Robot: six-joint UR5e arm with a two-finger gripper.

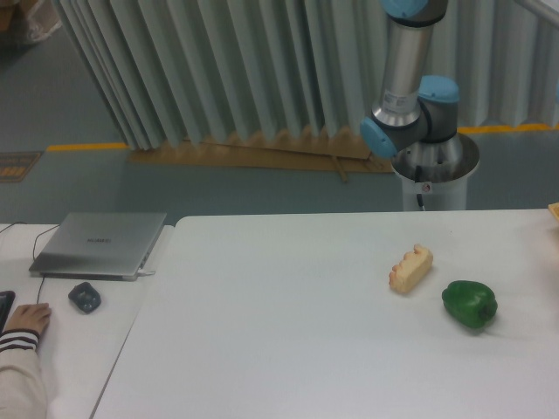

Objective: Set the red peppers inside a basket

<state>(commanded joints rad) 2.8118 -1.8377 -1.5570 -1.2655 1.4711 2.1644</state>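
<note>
The claw is not shown: only the arm's base and lower joints (409,131) are seen behind the far edge of the table (288,349), with the rest running out of the top of the frame. Its opening and any load cannot be told, so places relative to it cannot be fixed.

No red pepper is seen anywhere in the shot, and no basket either; a small beige corner (554,210) is cut off at the right edge, unidentifiable.

Left to right: a sleeved hand (26,319), a dark mouse (84,297) and a closed laptop (99,244) are seen on a side desk; on the white table, a beige ridged bread-like piece (410,268) is laid just beside a green bell pepper (469,303), not touching.

Handling is judged from the task wording only: a bell pepper is expected to be light, hollow, smooth-skinned and somewhat slippery. A grasp across the lobed body at its widest part is advised, not at the stem, with moderate squeeze so that denting is avoided.
</note>
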